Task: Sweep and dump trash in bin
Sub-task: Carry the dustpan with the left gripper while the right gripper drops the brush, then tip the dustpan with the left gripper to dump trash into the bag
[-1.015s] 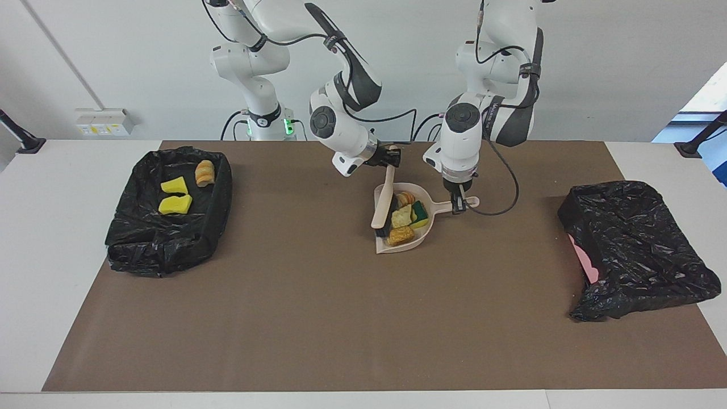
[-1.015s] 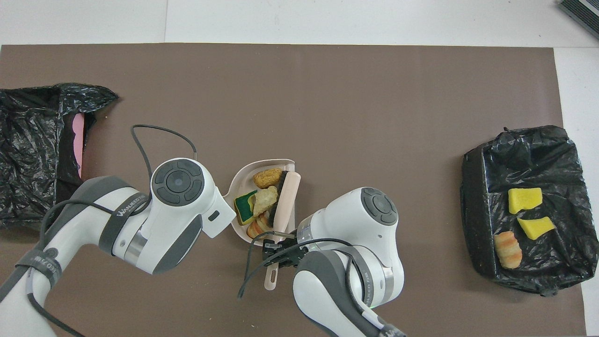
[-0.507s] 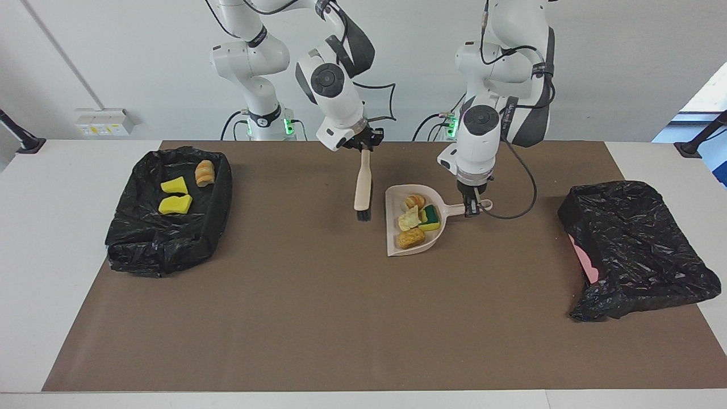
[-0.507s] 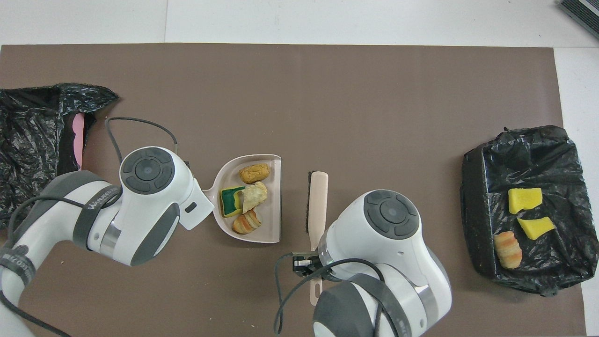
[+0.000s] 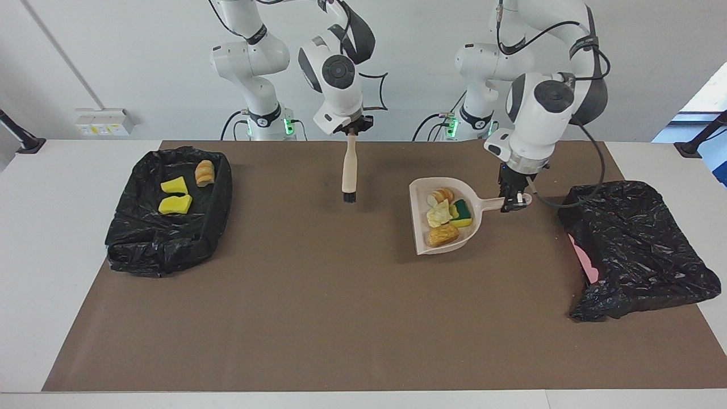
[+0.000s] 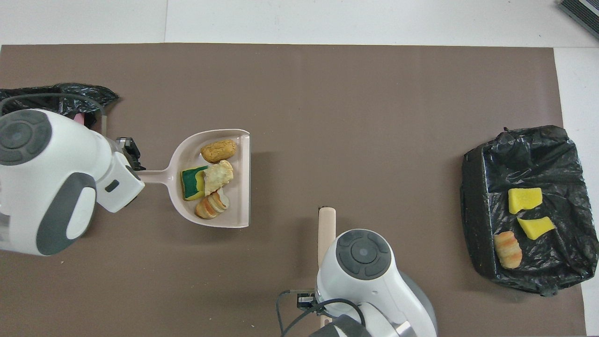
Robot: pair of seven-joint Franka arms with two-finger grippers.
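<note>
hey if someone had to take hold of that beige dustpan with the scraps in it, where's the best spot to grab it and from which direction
Judging by its shape, the beige plastic dustpan is best gripped by its thin straight handle, from above, at the end pointing toward the left arm's end of the table. The left gripper holds it there now. The scoop is wide and loaded with trash scraps, so the handle keeps it level.

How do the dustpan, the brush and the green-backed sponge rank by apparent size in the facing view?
1. dustpan, held up by the left gripper
2. brush, hanging from the right gripper
3. green-backed sponge, in the dustpan
</note>
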